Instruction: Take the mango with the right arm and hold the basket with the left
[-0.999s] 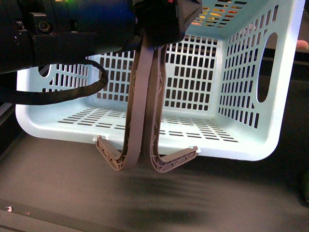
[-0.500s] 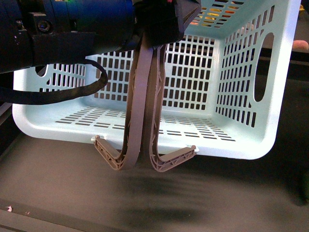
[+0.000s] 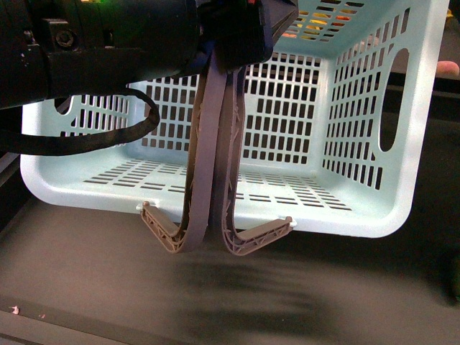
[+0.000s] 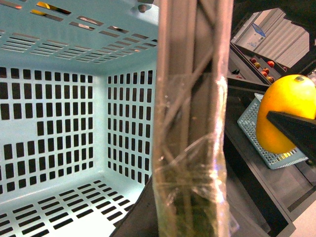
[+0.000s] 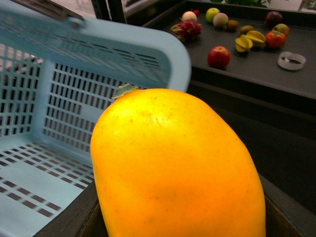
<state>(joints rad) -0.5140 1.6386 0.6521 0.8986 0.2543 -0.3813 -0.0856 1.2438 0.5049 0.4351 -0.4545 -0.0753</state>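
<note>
The light turquoise basket (image 3: 402, 122) hangs tilted above the dark table, its open side toward the front camera. My left gripper (image 3: 241, 32), on the bulky black arm, is shut on the two grey-brown handles (image 3: 214, 144), which are pressed together. In the left wrist view the taped handles (image 4: 192, 98) fill the centre, with the basket's inside (image 4: 59, 98) behind them. The orange-yellow mango (image 5: 177, 168) fills the right wrist view, and my right gripper (image 5: 182, 224) is shut on it just outside the basket's rim (image 5: 123, 49). The mango (image 4: 284, 116) also shows beside the basket.
A dark shelf beyond holds a red apple (image 5: 218, 57), a starfruit (image 5: 249, 40), a dragon fruit (image 5: 186, 29), several other fruits and a white ring (image 5: 291, 60). A small blue slotted tray (image 4: 266, 143) lies behind the mango. The dark table (image 3: 287, 295) runs under the basket.
The basket has swayed slightly to the left and up in the front view. The left gripper's hold on the handles is unchanged.
</note>
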